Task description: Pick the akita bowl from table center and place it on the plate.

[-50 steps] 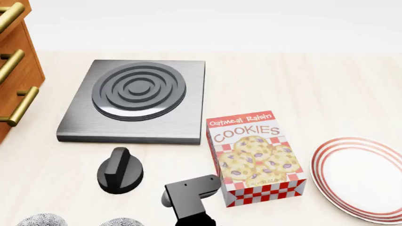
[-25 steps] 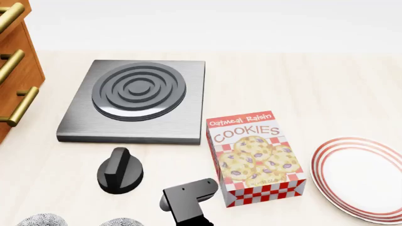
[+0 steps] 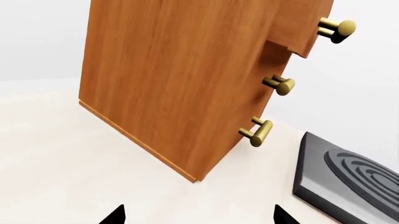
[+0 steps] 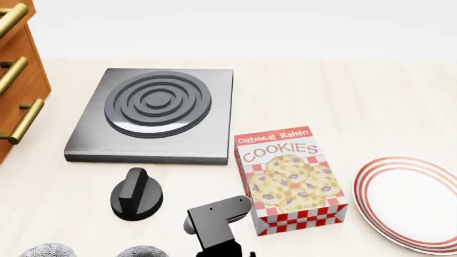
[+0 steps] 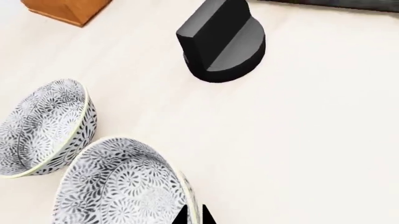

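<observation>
Two speckled grey-black bowls stand side by side in the right wrist view. My right gripper [image 5: 192, 215] is shut on the rim of the nearer one, the akita bowl [image 5: 118, 186], with one fingertip inside and one outside. Its twin [image 5: 46, 126] stands just beside it, apart from the gripper. In the head view both bowls peek in at the bottom edge, the akita bowl [image 4: 139, 250] to the left of my right arm [image 4: 214, 225]. The red-ringed white plate [image 4: 410, 201] lies at the far right. My left gripper [image 3: 197, 215] is open over bare table.
A black knob-shaped object [image 4: 136, 195] stands just beyond the bowls. A cookie box [image 4: 289, 179] lies flat between the bowls and the plate. A grey burner slab [image 4: 153, 112] lies further back, and a wooden drawer cabinet [image 4: 18, 80] fills the left edge.
My right arm's wrist link dipped slightly half a second ago and has come back up and turned a little. The akita bowl's top shows slightly more at the bottom edge.
</observation>
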